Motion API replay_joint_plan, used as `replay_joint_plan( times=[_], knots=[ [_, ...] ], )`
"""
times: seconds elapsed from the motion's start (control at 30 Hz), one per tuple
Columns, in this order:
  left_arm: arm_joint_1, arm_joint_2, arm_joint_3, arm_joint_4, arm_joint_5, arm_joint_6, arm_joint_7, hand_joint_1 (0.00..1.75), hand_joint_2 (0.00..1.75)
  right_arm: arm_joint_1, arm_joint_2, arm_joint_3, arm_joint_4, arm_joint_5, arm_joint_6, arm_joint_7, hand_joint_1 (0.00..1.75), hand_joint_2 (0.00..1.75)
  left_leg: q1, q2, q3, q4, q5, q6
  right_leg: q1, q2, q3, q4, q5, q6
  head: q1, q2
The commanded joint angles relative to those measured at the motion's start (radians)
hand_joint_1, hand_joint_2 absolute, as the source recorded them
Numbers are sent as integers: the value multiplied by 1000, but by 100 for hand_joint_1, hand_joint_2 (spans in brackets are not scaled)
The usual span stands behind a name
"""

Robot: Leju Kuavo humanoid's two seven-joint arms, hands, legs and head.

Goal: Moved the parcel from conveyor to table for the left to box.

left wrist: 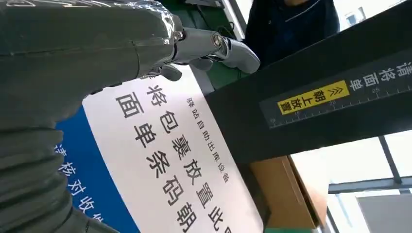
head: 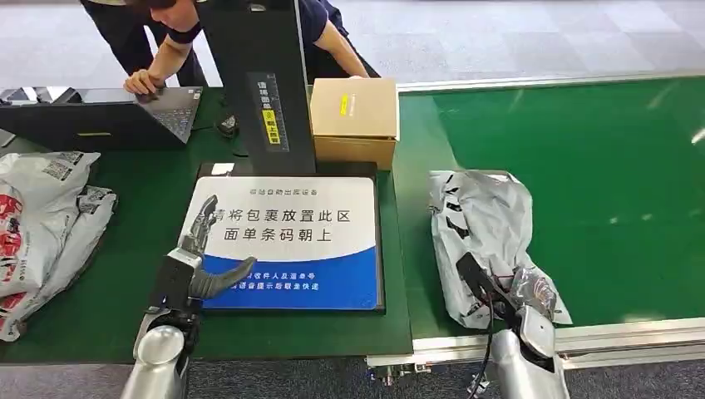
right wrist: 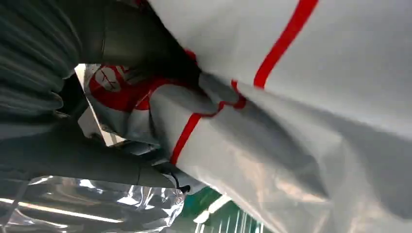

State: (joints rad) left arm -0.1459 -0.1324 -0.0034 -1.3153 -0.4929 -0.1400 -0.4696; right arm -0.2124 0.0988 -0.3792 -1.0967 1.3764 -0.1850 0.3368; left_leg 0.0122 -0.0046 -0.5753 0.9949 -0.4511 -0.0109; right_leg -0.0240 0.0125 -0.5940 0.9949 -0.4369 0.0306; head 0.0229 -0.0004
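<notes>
Parcel (head: 482, 237) on the conveyor (head: 615, 166) is pinched by the right hand (head: 499, 295) fingers; left hand (head: 199, 258) fingers spread.

Bright, even overhead light; soft glare streaks on the green belt (head: 582, 191); wrist views soft, close surfaces blurred, window blown out.

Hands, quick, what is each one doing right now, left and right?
Left hand: open, fingers apart above the blue and white sign, holding nothing.
Right hand: gripping the grey parcel on the conveyor.
</notes>
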Motion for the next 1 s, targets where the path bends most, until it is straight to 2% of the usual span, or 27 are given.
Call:
replay_joint_plan(
  times=[0.03,0.37,0.4,0.67,1.0],
  knots=[
    [-27,-11,10,28,-8,-5,10,0,175,1,31,-53,9,6,-5,-6,161,175,0,-1,3,-1,0,0,1,-2,3,-1,-1,-2,0,0],
    [-27,-13,12,28,-9,-5,10,0,175,10,37,-53,-16,18,-27,-4,164,175,0,-1,3,-1,0,0,0,-2,3,-1,-1,-2,0,0],
    [-24,-14,13,23,-10,-5,10,0,175,17,43,-54,-40,21,-37,-7,157,175,0,-1,2,-1,0,0,1,-2,2,0,-1,-2,0,0],
    [-12,-19,30,8,-16,-8,12,0,175,109,96,31,-334,64,-109,-34,162,175,0,1,3,-1,-1,0,0,-1,2,1,-1,-3,0,0],
    [-31,-15,30,36,-15,3,1,0,175,157,99,144,-497,86,-231,-58,162,175,0,1,2,-1,0,0,0,-1,2,0,-1,-3,0,0]
  ],
)
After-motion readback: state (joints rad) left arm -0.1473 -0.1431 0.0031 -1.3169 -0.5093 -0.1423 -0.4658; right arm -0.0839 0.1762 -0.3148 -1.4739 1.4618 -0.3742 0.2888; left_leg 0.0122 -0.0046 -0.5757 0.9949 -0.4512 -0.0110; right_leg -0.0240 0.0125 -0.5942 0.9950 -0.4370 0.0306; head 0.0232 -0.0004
